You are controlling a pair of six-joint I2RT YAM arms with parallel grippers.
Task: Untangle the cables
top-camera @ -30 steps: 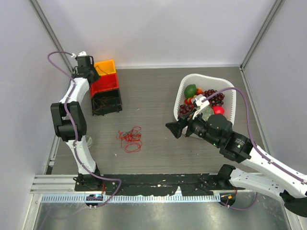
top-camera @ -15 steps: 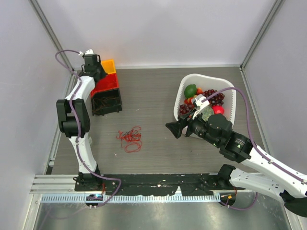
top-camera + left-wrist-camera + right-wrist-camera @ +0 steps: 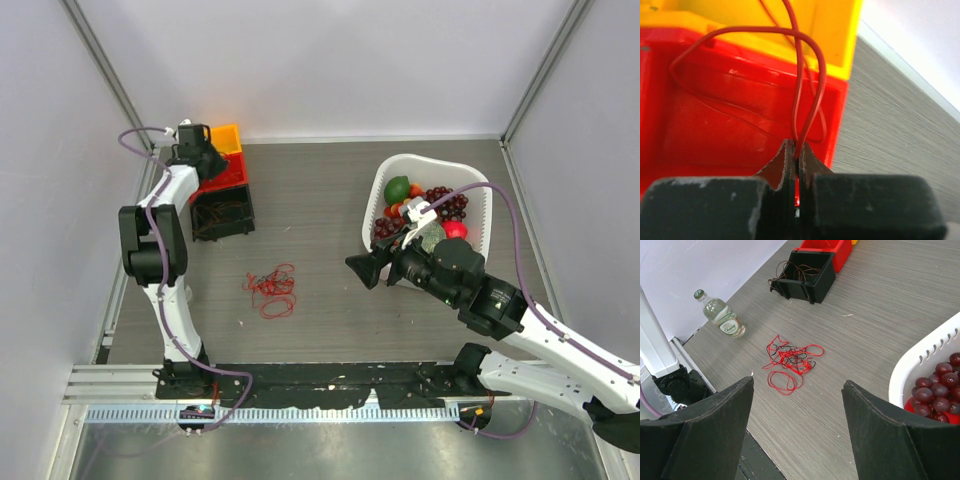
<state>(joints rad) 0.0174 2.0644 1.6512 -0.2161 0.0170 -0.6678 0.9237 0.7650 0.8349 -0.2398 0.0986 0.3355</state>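
1. My left pincer [image 3: 796,150] is clamped shut on a red wire loop [image 3: 810,75]. In the overhead view it [image 3: 200,152] sits at the upper left, over the bins.
2. In the left wrist view the red bin [image 3: 740,115] fills the frame under that loop, with the yellow bin [image 3: 835,30] along the top edge and grey table [image 3: 900,125] at the right.
3. The loop's long axis runs straight up the frame from the pincer. Its two strands rise side by side and cross near the top.
4. My right pincer [image 3: 797,430] stands wide open and holds nothing. In the overhead view it [image 3: 358,270] is right of centre, facing left.
5. The cables [image 3: 272,290] lie on the table left of centre, well apart from both pincers. In the right wrist view they [image 3: 792,357] sit mid-frame.
6. The tangle is a loose clump with no clear direction. One oval loop lies at its lower edge, and a dark strand runs through the red.
7. Bare table [image 3: 330,190] lies between my right pincer and the tangle.
8. The white basket [image 3: 400,165] of fruit is just right of that pincer. Its wall [image 3: 930,360] and grapes [image 3: 935,397] fill the right edge of the wrist view.
9. The black bin [image 3: 802,270], holding brownish wire, stands above the tangle, next to the red bin [image 3: 827,247].
10. A bottle [image 3: 722,317] stands on the table at the upper left, well clear of the tangle.
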